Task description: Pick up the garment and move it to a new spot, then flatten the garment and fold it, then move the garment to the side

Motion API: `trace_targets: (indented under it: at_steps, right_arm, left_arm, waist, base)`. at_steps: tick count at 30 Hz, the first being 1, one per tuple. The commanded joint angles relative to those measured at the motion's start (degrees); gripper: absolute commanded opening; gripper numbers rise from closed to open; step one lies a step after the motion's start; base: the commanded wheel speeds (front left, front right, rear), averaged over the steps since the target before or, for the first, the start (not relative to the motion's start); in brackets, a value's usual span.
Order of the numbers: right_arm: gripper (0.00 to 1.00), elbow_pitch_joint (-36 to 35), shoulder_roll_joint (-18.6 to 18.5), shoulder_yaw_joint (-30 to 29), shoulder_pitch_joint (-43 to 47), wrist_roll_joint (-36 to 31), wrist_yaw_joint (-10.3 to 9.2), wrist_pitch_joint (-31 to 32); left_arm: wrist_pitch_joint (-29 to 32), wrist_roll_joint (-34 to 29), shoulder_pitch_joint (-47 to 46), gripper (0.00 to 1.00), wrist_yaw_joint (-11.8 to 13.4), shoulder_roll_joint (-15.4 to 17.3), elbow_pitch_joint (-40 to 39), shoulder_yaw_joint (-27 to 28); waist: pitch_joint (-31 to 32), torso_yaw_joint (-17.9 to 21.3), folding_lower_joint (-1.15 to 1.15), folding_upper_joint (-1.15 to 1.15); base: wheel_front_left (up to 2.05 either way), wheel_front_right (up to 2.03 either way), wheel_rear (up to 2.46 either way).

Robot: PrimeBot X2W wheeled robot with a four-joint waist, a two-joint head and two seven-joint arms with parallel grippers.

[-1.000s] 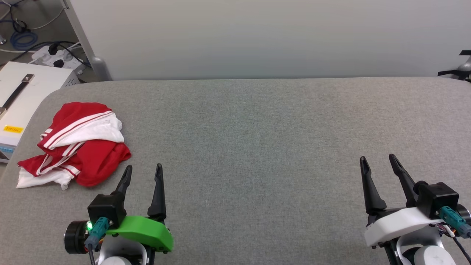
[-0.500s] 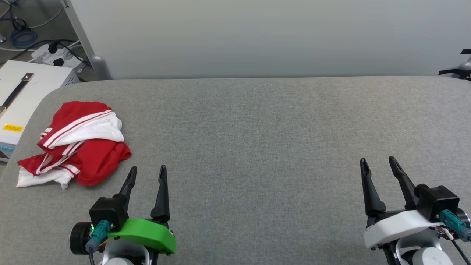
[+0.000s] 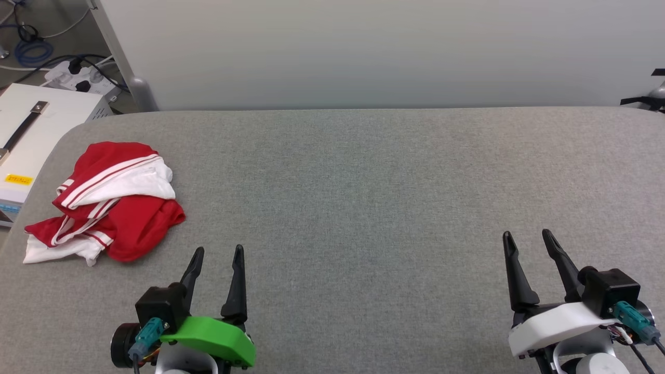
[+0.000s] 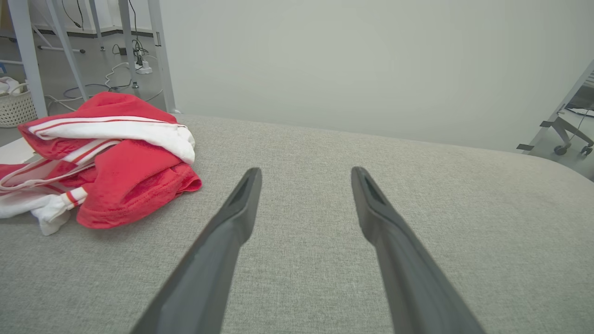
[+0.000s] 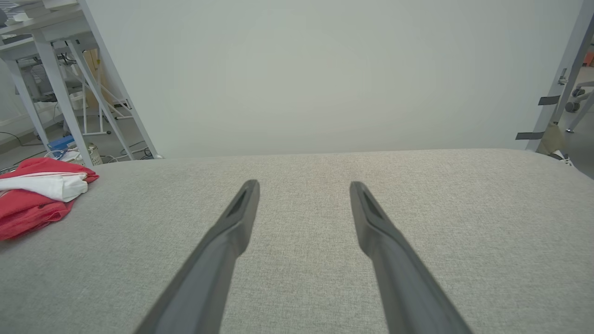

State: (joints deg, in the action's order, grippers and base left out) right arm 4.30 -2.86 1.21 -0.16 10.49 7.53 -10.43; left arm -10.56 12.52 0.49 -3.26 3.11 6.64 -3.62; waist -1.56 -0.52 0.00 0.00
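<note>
The garment point(image 3: 106, 202) lies crumpled in a heap at the left end of the grey padded table point(image 3: 363, 182), red cloth with white sleeves and striped trim showing. In the left wrist view the garment point(image 4: 106, 167) sits to the left of the fingers, apart from them. My left gripper point(image 3: 217, 252) is open near the table's front edge, right of and nearer than the heap, with nothing between its fingers. My right gripper point(image 3: 526, 236) stands open and empty at the front right. The right wrist view catches the garment point(image 5: 37, 195) at its far left.
A white box point(image 3: 31, 135) with a black strap stands off the table's left end, with a power strip and cables point(image 3: 78, 78) on the floor behind it. A pale wall panel point(image 3: 363, 52) rises behind the table. Table legs point(image 5: 55, 93) stand at the left.
Both grippers have sunk slightly, the left one also shifting a little right, away from the garment. Both stay open. The garment has not moved.
</note>
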Motion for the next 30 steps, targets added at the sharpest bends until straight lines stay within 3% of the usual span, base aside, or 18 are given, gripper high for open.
trace_targets:
  at_steps: [1,15,30]
  right_arm:
    - [1.00,0.26,-0.02,0.09,-0.28,0.85,-0.03,-0.77]
    - [1.00,0.03,-0.02,1.26,-0.32,2.24,-0.04,-2.40]
    - [1.00,0.61,-0.02,4.74,-0.68,4.42,-0.04,-4.27]
  left_arm:
    - [-0.59,0.51,-0.43,1.00,-0.35,-0.17,0.29,-0.08]
    - [-2.24,2.80,-1.05,1.00,-0.59,-0.20,0.25,0.35]
    - [-4.13,5.72,-1.85,1.00,-0.36,-0.23,0.34,0.56]
  waist:
    - [-0.04,-0.04,0.00,0.00]
    - [-1.02,-3.67,0.00,0.00]
    - [-2.86,-16.89,0.00,0.00]
  base:
    - [0.00,0.00,0.00]
    - [0.00,0.00,0.00]
    - [0.00,0.00,0.00]
